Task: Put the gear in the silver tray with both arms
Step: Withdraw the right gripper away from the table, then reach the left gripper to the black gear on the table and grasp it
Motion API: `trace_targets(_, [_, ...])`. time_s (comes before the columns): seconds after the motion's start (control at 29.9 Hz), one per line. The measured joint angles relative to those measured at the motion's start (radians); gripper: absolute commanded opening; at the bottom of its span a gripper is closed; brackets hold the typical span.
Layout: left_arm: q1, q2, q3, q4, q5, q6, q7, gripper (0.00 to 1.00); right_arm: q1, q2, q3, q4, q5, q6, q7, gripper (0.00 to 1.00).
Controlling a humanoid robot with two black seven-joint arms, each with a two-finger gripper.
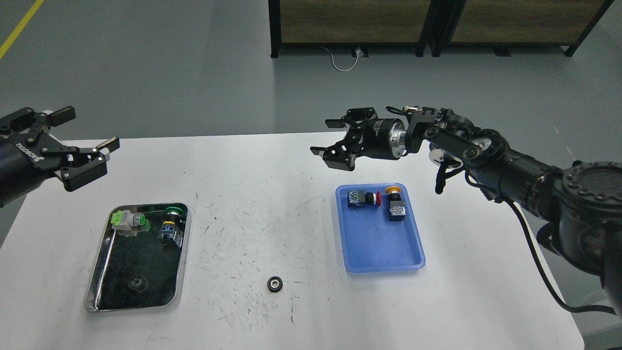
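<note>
My left gripper (87, 146) and right gripper (326, 137) both hang above the scuffed white table (272, 228), fingers spread apart, holding nothing. Below my left gripper lies the shiny silver tray (99, 272), one small dark gear (138, 282) on its mirror-like bottom. Another toothed black gear (275, 284) rests on the table between both grippers, nearer me.

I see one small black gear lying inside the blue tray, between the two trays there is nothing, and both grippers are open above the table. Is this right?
Not quite. The loose gear lies on the bare white table between the silver tray and the blue tray, not inside the blue one. The head view shows this. Both the left gripper and right gripper are indeed open above the table.
</note>
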Motion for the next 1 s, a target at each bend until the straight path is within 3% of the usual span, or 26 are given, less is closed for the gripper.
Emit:
trace_targets(0.3, [0.049,-0.233,0.092,-0.013,0.175,0.061,-0.010,0.98,0.179,-0.220,0.045,-0.035,0.110,-0.019,-0.002,0.80])
trace_targets(0.53, [0.085,-0.458,0.203,0.009,0.285,0.133,-0.002,0.98,0.218,-0.293,0.039,-0.049,0.135,-0.028,-0.011,0.80])
trace_targets(0.74, [0.131,-0.654,0.281,0.124,0.368,0.177,-0.002,0.98,0.215,-0.303,0.028,-0.064,0.135,-0.038,-0.017,0.80])
trace_targets(1.0, [0.168,-0.763,0.300,0.278,0.368,0.181,-0.016,0.98,0.210,-0.319,0.020,-0.065,0.134,-0.044,-0.018,0.80])
